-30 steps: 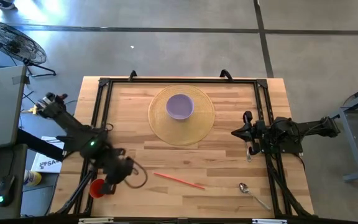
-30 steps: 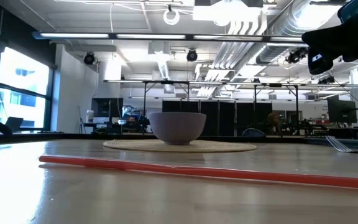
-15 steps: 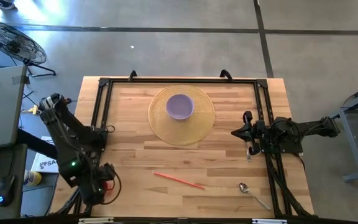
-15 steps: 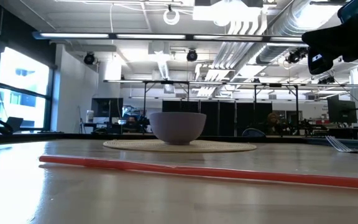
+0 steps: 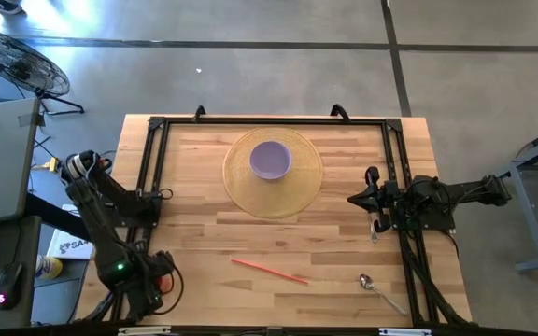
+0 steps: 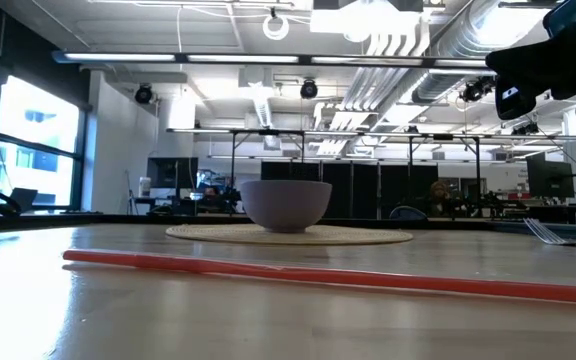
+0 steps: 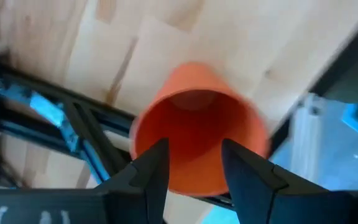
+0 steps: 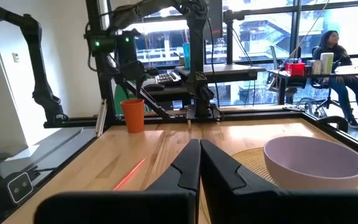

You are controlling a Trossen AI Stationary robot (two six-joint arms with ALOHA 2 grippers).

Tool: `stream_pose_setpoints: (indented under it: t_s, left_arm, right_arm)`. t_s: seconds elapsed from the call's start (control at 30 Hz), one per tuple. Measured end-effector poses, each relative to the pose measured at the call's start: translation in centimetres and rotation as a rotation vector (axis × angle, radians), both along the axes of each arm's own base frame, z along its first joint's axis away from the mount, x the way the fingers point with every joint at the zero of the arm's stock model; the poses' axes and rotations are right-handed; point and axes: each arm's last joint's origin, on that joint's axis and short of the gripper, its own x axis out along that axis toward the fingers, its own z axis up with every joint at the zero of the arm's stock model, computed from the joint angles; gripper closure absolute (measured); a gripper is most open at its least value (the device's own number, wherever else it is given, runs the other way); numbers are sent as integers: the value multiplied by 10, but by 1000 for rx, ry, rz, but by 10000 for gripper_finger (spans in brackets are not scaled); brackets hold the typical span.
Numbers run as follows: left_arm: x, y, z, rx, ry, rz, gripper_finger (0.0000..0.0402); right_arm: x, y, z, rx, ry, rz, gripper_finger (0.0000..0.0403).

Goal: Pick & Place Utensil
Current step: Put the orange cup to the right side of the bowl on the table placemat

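Wooden table is filling the high view, with a purple bowl sitting on a round woven mat. Nearer the front edge than the bowl, a red straw and a metal spoon are lying loose, so no utensil looks placed yet. The right gripper is waiting beside the mat.

Seen from the low view, the straw is lying flat in front of the bowl.

Only the left wrist view is showing the left gripper hovering above an orange cup, not gripping it.

Only the right wrist view is showing the right gripper fully closed and empty, and the cup standing upright, well beyond the bowl.
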Motion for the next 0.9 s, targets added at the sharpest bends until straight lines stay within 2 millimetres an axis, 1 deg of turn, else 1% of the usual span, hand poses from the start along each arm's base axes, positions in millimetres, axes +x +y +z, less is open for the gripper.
stream_pose_setpoints:
  t_s: [0.1, 0.27, 0.37, 0.6, 0.9]
  left_arm:
    - [-2, 2, -12, 1, 29, 6, 259]
    - [0, 0, -22, -31, -5, -45, 259]
    - [0, 1, -24, -17, -18, -48, 259]
    - [3, 2, -24, 33, -128, -117, 259]
    - [4, 3, -24, 51, -164, -157, 259]
  right_arm:
    - [0, 0, 0, 0, 0, 0, 400]
    - [0, 0, 0, 0, 0, 0, 398]
    - [0, 0, 0, 0, 0, 0, 398]
    - [0, 0, 0, 0, 0, 0, 401]
    - [0, 0, 0, 0, 0, 0, 396]
